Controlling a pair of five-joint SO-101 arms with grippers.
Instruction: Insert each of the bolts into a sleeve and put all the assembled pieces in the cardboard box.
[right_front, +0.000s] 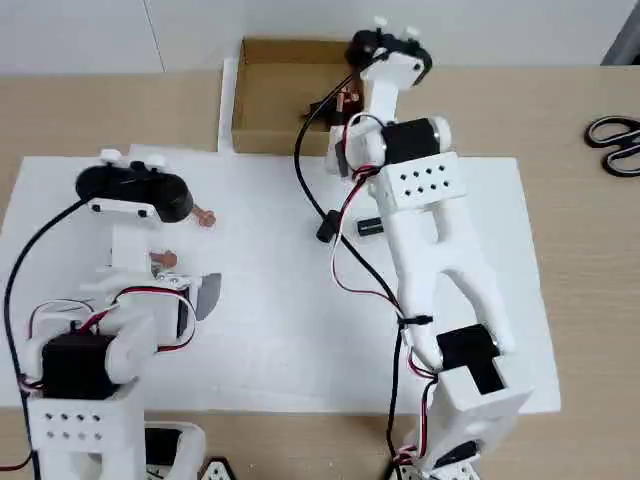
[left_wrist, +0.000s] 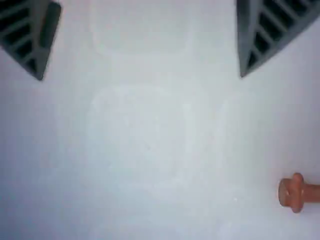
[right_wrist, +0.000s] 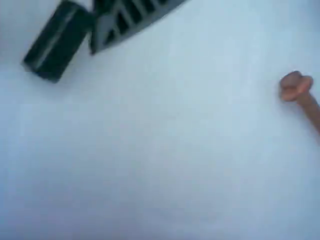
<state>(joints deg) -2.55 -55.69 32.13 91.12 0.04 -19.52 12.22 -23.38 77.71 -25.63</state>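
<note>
1 bolt (left_wrist: 295, 192) lies near the left gripper (left_wrist: 140, 76), jaws apart.

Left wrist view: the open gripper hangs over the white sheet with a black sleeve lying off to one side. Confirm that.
One thing is wrong: it is not a sleeve. The left wrist view shows a copper-coloured bolt lying off to one side of the left gripper on the white sheet. The rest holds: the gripper is open over the sheet.

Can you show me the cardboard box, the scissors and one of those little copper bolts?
cardboard box (right_front: 268, 100): high view, bare inner floor.
scissors (right_front: 614, 146): high view, its dark handles.
bolt (left_wrist: 292, 192): left wrist view, its head.
</note>
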